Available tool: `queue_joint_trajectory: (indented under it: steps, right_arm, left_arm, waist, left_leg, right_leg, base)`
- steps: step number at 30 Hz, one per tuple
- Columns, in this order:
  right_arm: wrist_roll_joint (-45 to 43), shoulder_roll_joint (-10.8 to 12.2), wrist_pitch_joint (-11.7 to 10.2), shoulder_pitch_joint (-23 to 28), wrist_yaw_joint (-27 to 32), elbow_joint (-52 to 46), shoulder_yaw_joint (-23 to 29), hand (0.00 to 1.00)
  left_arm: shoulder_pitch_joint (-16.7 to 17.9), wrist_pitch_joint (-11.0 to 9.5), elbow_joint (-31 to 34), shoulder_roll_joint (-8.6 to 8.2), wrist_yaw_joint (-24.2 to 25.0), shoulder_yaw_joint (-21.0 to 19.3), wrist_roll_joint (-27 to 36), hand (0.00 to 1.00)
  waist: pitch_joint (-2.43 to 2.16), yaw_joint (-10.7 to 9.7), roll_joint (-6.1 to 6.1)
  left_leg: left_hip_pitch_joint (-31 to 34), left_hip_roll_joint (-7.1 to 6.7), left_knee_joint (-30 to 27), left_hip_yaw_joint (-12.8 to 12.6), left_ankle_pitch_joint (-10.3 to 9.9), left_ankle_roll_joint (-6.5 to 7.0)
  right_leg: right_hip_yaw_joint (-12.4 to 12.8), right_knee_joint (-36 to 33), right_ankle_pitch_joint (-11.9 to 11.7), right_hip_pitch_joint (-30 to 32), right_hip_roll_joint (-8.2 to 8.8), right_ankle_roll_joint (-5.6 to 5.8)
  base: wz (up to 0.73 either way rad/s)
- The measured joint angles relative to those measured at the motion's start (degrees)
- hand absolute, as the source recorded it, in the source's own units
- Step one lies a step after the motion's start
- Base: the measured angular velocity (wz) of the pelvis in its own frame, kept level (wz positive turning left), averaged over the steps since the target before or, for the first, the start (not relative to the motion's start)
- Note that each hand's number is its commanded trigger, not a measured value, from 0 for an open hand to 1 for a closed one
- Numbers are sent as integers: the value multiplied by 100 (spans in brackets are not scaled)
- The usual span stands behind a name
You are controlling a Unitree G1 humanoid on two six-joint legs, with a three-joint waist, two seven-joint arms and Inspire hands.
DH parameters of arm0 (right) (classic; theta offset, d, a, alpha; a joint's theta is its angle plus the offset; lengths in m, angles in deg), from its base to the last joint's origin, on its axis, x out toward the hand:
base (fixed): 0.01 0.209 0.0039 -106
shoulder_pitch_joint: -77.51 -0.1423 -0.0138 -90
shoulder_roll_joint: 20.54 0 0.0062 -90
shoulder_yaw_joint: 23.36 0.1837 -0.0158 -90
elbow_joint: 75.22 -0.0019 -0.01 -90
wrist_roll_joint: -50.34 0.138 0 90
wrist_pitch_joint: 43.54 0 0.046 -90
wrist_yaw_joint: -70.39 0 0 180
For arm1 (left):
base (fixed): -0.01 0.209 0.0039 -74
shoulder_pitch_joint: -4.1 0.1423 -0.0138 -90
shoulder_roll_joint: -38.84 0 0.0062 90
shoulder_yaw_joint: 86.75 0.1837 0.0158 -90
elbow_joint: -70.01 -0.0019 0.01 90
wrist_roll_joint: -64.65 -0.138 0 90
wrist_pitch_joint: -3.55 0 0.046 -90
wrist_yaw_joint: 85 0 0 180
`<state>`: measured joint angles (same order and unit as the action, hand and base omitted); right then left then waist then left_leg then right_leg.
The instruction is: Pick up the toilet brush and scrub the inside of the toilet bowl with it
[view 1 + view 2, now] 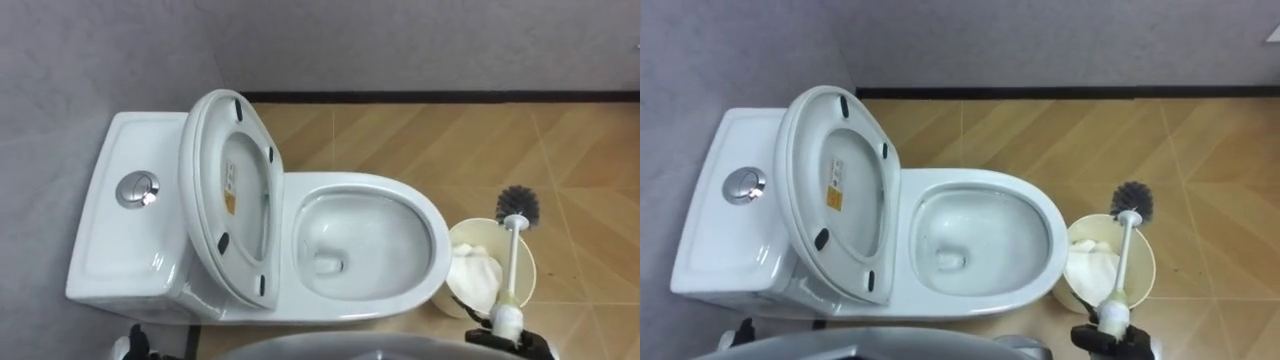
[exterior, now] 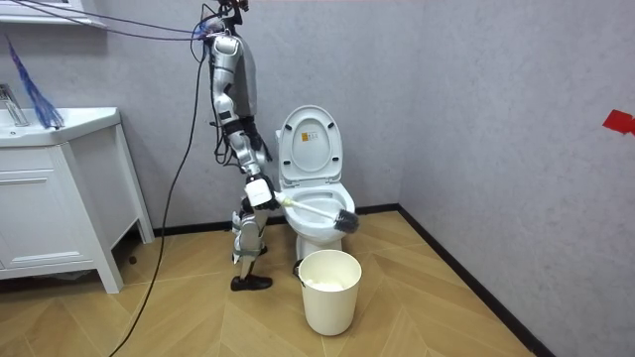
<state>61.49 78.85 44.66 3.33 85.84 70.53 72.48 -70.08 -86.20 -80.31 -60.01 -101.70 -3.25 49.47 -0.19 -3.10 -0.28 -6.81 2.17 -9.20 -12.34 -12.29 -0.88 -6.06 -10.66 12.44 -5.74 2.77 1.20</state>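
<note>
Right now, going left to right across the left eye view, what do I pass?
flush button → raised seat and lid → toilet bowl → toilet brush. The white bucket overlaps the brush, so I leave it out of the order.

A white toilet [image 1: 985,300] stands against the grey wall [image 1: 1040,40], its seat and lid [image 1: 855,140] raised against the cistern [image 1: 700,260], which carries a round chrome flush button [image 1: 744,186]. Just beside the bowl, on the wooden floor [image 1: 1220,170], sits a pale bucket [image 1: 1148,262] holding white crumpled material [image 1: 1088,272]. The right hand [image 1: 1110,342] grips the toilet brush [image 1: 1124,255] by its handle, the dark bristle head [image 1: 1132,198] showing past the bucket's far rim.
</note>
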Motion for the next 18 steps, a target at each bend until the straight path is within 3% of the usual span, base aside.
queue_joint_trajectory:
  steps: [1,18]
  right_arm:
    - [26,-1,3,8,-3,44,0,0]
    - [490,-1,161,-184,-311,876,-8,0]
  left_arm:
    - [36,18,-6,2,7,0,-3,0]
    - [39,251,-165,10,504,97,-62,0]
  waist:
    - [-5,-3,-24]
    - [21,53,-20]
  left_leg:
    - [6,0,-1,1,0,0]
    - [22,3,-32,36,0,0]
  right_leg:
    - [-5,-1,0,8,1,0]
    - [-40,96,-30,-12,-6,-1]
  base:
    - [0]
    - [0]
